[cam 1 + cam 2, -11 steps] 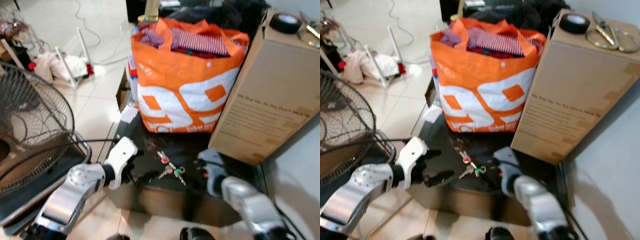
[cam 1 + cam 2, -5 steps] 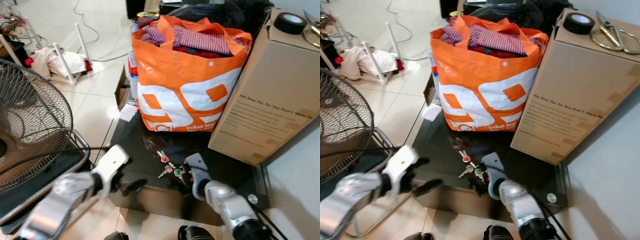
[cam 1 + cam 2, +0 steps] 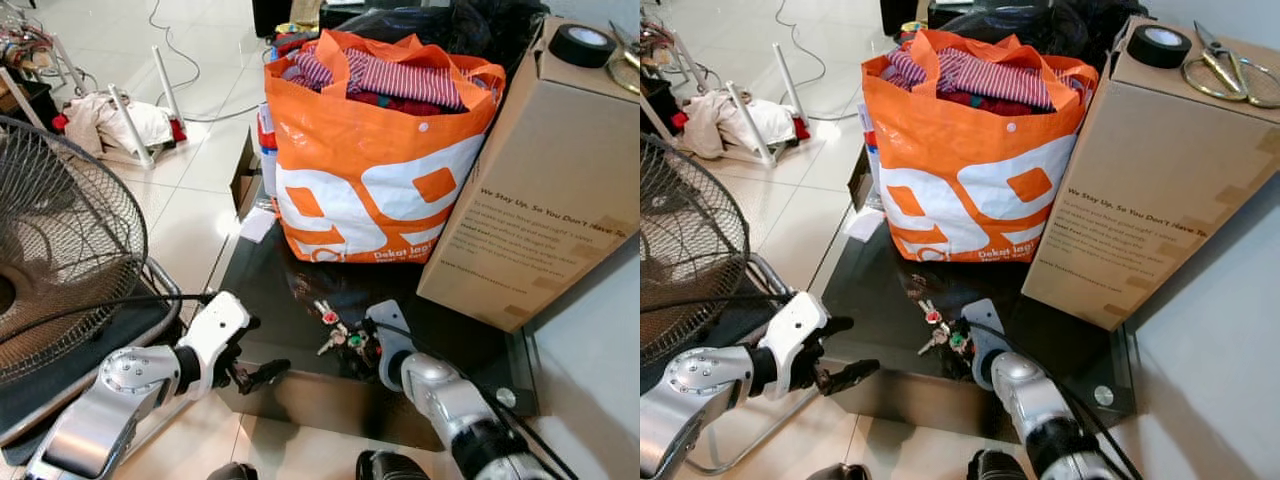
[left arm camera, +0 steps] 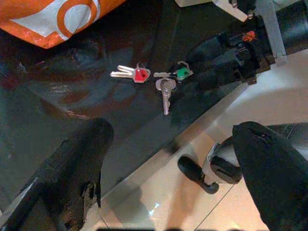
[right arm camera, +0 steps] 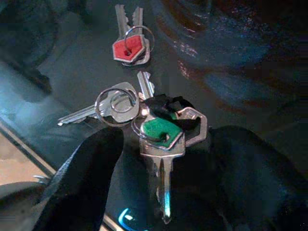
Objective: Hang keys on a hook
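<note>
A bunch of keys [image 3: 334, 328] lies flat on the dark glass table [image 3: 270, 290], one key capped red [image 5: 127, 49], one capped green [image 5: 160, 131]. My right gripper [image 5: 168, 192] is open and low over the table at the bunch's near right. One black finger [image 5: 84, 175] stands on each side of the green key, and I cannot tell whether they touch it. My left gripper [image 3: 255, 350] hovers open and empty at the table's front left edge, a hand's width from the keys [image 4: 161, 81].
An orange shopping bag [image 3: 370, 170] full of clothes stands just behind the keys. A tall cardboard box [image 3: 540, 180] with a tape roll [image 3: 582, 44] and scissors [image 3: 1225, 65] on top is at the right. A floor fan [image 3: 60, 260] stands left.
My right gripper has come in from the right and lowered onto the keys, fingers now straddling the green one. The left gripper stays near the front edge. The camera shifted slightly.
</note>
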Available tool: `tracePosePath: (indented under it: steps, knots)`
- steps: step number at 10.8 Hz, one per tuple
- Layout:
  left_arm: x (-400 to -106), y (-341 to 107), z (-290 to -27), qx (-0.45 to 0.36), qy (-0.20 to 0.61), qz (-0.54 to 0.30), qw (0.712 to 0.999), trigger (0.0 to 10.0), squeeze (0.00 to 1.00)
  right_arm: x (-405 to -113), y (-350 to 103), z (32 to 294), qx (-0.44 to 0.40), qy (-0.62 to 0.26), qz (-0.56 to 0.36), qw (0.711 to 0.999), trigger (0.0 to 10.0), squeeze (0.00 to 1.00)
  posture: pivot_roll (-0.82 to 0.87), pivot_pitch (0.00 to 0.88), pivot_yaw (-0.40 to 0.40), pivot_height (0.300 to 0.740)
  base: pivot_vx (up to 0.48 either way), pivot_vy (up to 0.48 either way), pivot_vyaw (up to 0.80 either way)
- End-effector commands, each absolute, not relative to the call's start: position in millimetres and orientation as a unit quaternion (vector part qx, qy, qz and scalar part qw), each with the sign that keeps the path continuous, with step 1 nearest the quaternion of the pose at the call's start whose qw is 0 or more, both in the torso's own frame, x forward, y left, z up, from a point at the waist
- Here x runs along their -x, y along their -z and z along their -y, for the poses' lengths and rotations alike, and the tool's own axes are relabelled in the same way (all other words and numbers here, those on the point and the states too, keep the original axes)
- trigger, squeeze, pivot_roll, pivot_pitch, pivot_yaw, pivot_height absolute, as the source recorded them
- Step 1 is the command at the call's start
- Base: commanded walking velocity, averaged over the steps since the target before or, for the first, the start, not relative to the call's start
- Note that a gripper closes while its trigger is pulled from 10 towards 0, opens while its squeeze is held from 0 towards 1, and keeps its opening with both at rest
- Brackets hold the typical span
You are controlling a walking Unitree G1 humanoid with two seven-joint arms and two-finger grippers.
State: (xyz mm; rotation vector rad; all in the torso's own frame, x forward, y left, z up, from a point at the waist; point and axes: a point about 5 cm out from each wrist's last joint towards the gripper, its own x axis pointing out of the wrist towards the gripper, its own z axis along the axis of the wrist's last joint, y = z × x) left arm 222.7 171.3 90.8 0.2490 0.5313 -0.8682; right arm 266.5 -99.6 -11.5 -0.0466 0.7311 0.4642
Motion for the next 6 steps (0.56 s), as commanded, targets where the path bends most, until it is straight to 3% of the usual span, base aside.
tracePosePath:
  steps: [1, 3, 6]
  knots:
    - [-221.3, -93.7, -170.9, -0.123, 0.415, -0.250, 0.866, 10.0, 0.00, -255.9, 27.9, 121.1, 0.042, -0.181, -0.402, 0.896, 0.0, 0.00, -0.10, 0.152, -0.012, 0.740, 0.000, 0.000, 0.00]
    - [-222.0, -93.9, -169.0, -0.122, 0.416, -0.249, 0.866, 10.0, 0.00, -253.5, 31.6, 128.5, 0.097, -0.189, -0.405, 0.889, 0.0, 0.00, -0.11, 0.147, -0.011, 0.740, 0.000, 0.000, 0.00]
    - [-224.4, -95.0, -168.5, -0.124, 0.416, -0.246, 0.867, 10.0, 0.00, -253.4, 34.6, 147.8, 0.108, -0.151, -0.412, 0.892, 0.0, 0.00, -0.11, 0.146, -0.004, 0.740, 0.000, 0.000, 0.00]
